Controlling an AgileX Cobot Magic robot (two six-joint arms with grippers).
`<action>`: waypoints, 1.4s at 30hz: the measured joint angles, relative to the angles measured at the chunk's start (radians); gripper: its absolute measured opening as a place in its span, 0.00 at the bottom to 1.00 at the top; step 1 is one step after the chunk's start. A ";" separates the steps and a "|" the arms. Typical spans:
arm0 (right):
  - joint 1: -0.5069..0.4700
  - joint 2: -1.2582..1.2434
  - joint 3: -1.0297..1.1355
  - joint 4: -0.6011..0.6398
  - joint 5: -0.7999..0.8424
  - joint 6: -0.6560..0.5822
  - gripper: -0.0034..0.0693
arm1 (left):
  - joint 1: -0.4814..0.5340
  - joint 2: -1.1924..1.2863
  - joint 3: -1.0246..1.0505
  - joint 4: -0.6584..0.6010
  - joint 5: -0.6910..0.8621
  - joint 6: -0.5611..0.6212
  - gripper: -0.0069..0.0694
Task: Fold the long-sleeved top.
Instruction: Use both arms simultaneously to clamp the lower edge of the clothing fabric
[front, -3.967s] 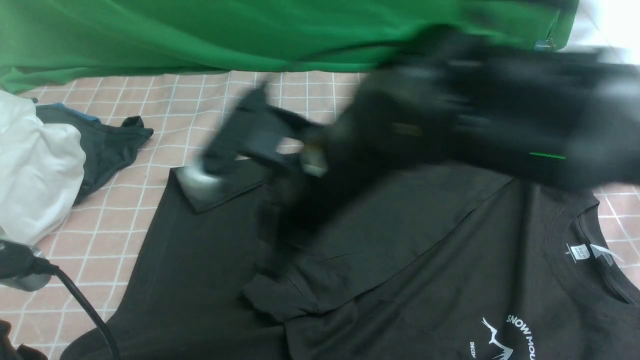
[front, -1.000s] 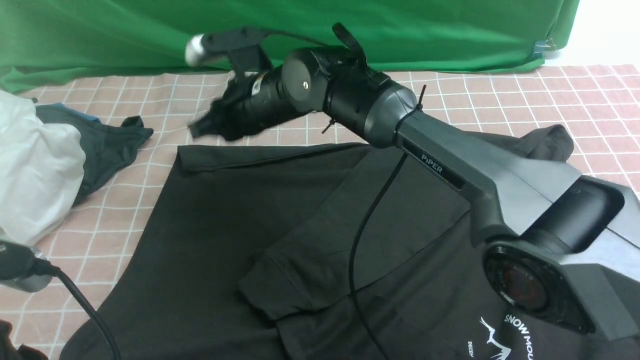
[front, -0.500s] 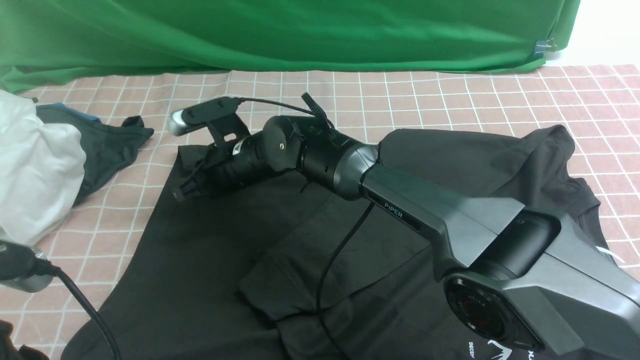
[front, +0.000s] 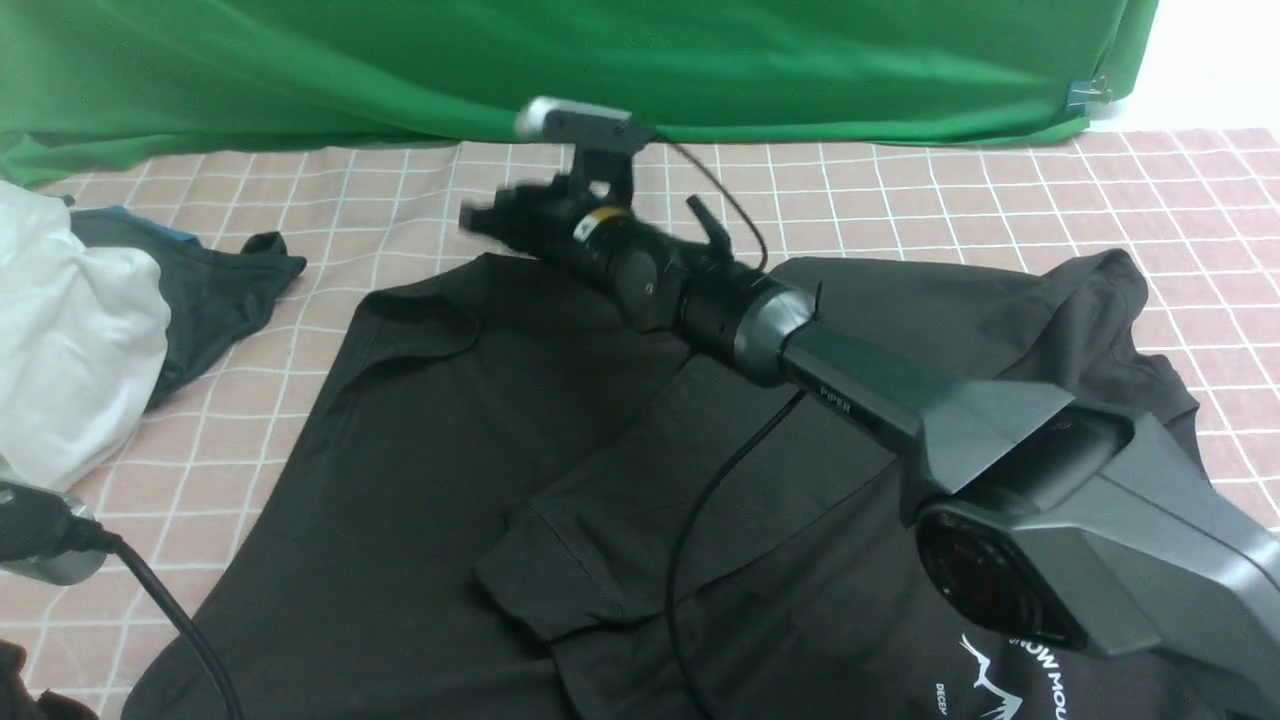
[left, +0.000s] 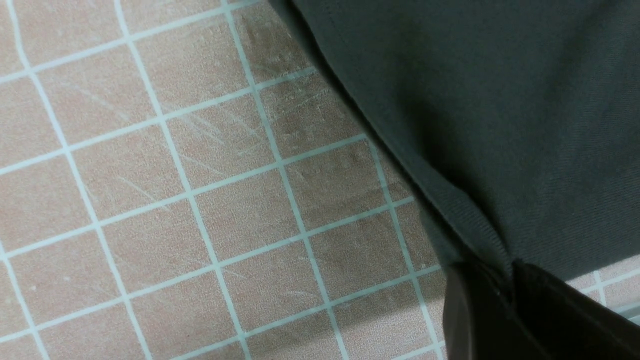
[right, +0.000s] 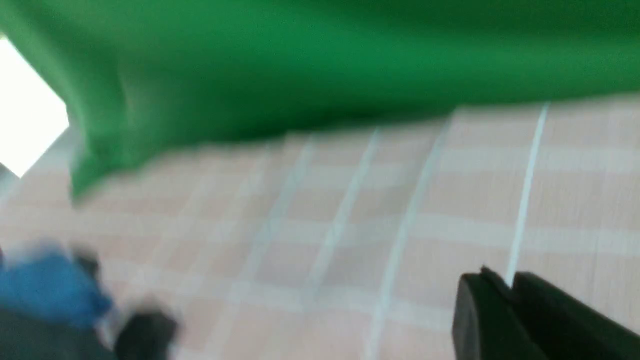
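Your right arm (front: 850, 400) is stretching forward-left over the top (front: 400, 470) lying on the checked cloth (front: 900, 200), right gripper (front: 478, 218) pinched closed and empty. Your left gripper (left: 505, 285) is clamping the top's edge.

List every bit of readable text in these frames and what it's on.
"PiPER": on the right arm, small but legible.
"NOW MOU": white curved print on the black top, cut off by the arm and the picture's edge.
"DECE": smaller print beside it, cut off and barely legible.
Both wrist views: no text.
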 joint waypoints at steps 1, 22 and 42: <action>0.000 -0.002 0.000 0.000 0.000 0.002 0.20 | 0.000 0.000 0.000 0.000 0.000 0.000 0.16; 0.035 -0.077 -0.001 -0.309 0.628 0.093 0.26 | 0.000 0.000 0.000 0.000 0.000 0.000 0.16; 0.217 0.004 -0.001 -0.140 -0.032 -0.207 0.27 | 0.000 0.000 0.000 0.000 -0.011 0.000 0.16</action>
